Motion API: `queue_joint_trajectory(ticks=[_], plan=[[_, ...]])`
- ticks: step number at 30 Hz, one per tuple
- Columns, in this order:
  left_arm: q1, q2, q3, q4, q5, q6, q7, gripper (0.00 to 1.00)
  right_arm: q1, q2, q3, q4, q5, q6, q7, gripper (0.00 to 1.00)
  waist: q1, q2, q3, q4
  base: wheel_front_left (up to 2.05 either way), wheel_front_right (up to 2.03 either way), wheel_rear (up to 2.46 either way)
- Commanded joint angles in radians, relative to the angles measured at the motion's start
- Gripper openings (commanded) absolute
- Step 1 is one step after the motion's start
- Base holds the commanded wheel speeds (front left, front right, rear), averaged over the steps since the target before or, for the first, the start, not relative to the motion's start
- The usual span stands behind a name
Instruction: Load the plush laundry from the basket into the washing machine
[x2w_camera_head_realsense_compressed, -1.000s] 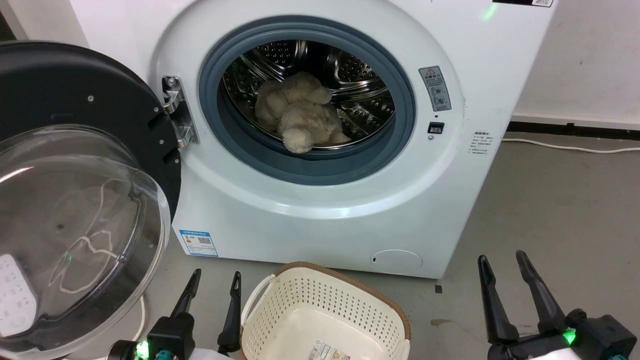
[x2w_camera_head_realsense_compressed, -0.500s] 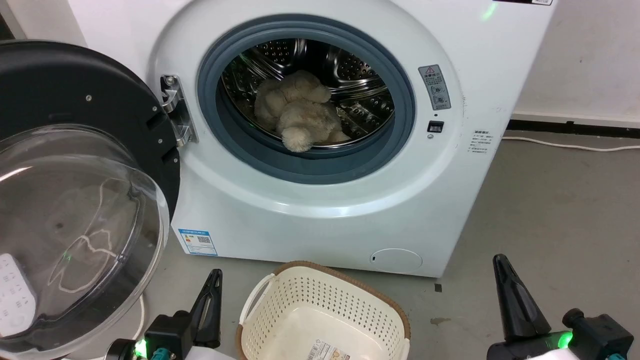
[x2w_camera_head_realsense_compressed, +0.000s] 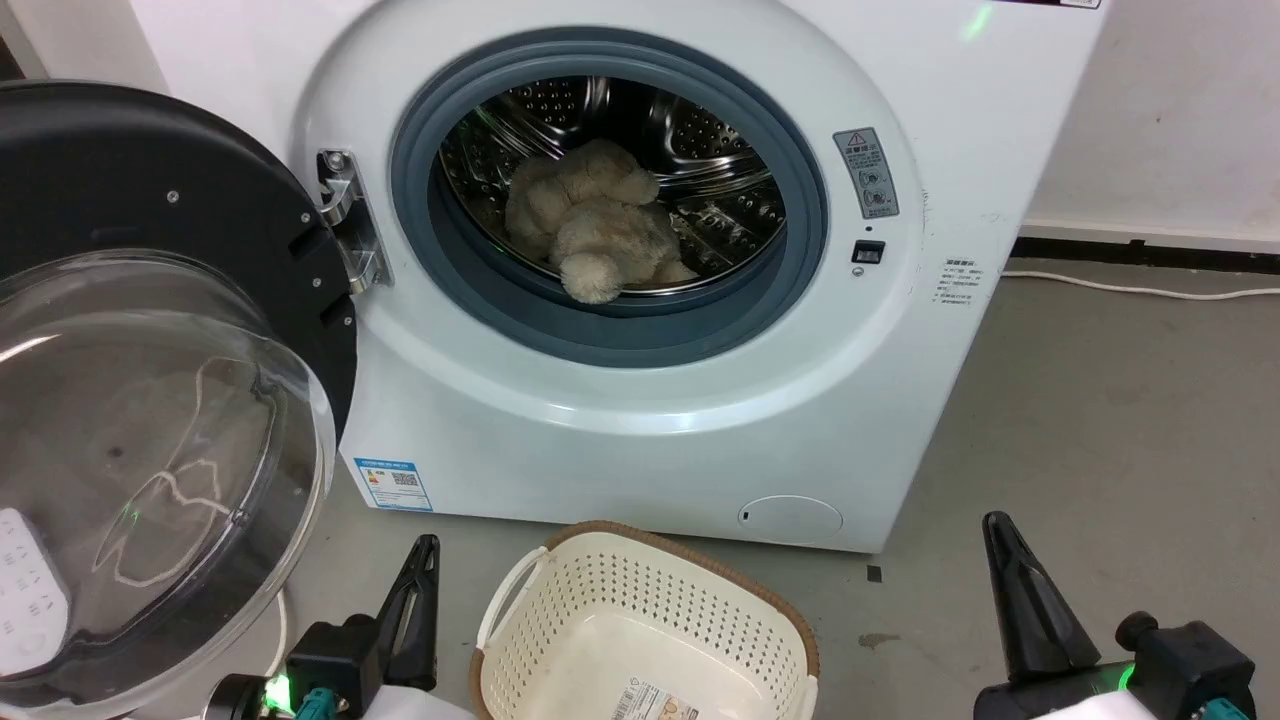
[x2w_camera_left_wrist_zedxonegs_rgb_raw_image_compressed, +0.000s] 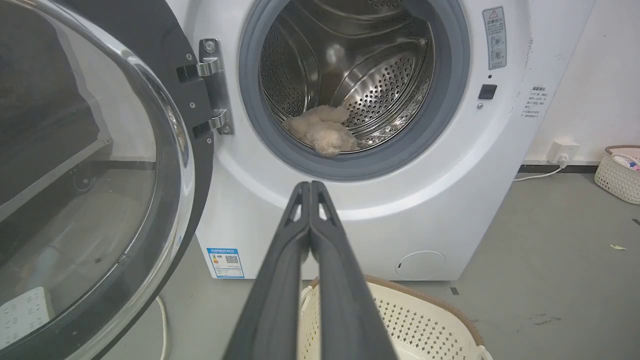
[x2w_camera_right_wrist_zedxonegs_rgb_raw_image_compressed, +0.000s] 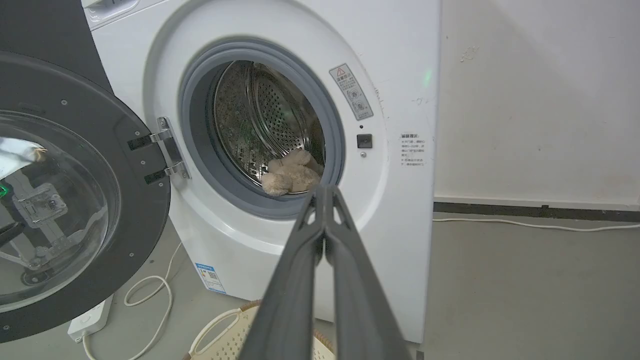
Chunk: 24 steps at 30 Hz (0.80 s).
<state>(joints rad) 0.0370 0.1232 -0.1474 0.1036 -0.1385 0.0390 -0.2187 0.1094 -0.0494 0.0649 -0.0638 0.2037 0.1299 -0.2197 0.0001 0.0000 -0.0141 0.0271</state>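
**Head view.** The washer (x2w_camera_head_realsense_compressed: 640, 420) takes up the upper middle of the frame, with its door (x2w_camera_head_realsense_compressed: 150, 400) swung open at the left. The toy (x2w_camera_head_realsense_compressed: 595, 235) lies in the drum (x2w_camera_head_realsense_compressed: 700, 130) at upper centre, one rounded limb toward the grey port ring. The basket (x2w_camera_head_realsense_compressed: 640, 600) stands on the floor at bottom centre, just before the washer, and the label on its floor shows. The left gripper (x2w_camera_head_realsense_compressed: 424, 565) at lower left and the right gripper (x2w_camera_head_realsense_compressed: 1003, 550) at lower right each appear as one dark wedge. Both have their fingers pressed together on nothing.

**Left wrist view.** The left gripper (x2w_camera_left_wrist_zedxonegs_rgb_raw_image_compressed: 310, 187) rises from bottom centre, its fingers meeting at the tip against the washer's front. The toy (x2w_camera_left_wrist_zedxonegs_rgb_raw_image_compressed: 322, 134) sits low in the drum, above the tip. The basket (x2w_camera_left_wrist_zedxonegs_rgb_raw_image_compressed: 415, 320) is at lower right, and the door (x2w_camera_left_wrist_zedxonegs_rgb_raw_image_compressed: 165, 150) covers the left side.

**Right wrist view.** The right gripper (x2w_camera_right_wrist_zedxonegs_rgb_raw_image_compressed: 324, 192) has its fingers pressed together, the tip just below the toy (x2w_camera_right_wrist_zedxonegs_rgb_raw_image_compressed: 290, 175) at the drum's bottom. The door (x2w_camera_right_wrist_zedxonegs_rgb_raw_image_compressed: 135, 240) is at the left. A power strip (x2w_camera_right_wrist_zedxonegs_rgb_raw_image_compressed: 89, 318) lies on the floor at lower left.
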Motion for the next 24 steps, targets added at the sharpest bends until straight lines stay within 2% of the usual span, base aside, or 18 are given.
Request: queue_joint_trajectory(ticks=[1,24], plan=[[-0.006,-0.005,0.005,-0.008,0.011,-0.005,0.008,0.0,-0.016,0.0,-0.004,0.005,-0.008,0.0,0.008,0.0,-0.0001,-0.0001,0.0,0.0,0.0,0.0,0.0],[-0.013,-0.02,0.037,-0.03,0.039,-0.013,0.055,0.0,-0.037,0.0,-0.017,0.018,-0.052,0.0,0.056,0.0,-0.0001,0.0,0.003,-0.006,0.0,0.0,0.0]])
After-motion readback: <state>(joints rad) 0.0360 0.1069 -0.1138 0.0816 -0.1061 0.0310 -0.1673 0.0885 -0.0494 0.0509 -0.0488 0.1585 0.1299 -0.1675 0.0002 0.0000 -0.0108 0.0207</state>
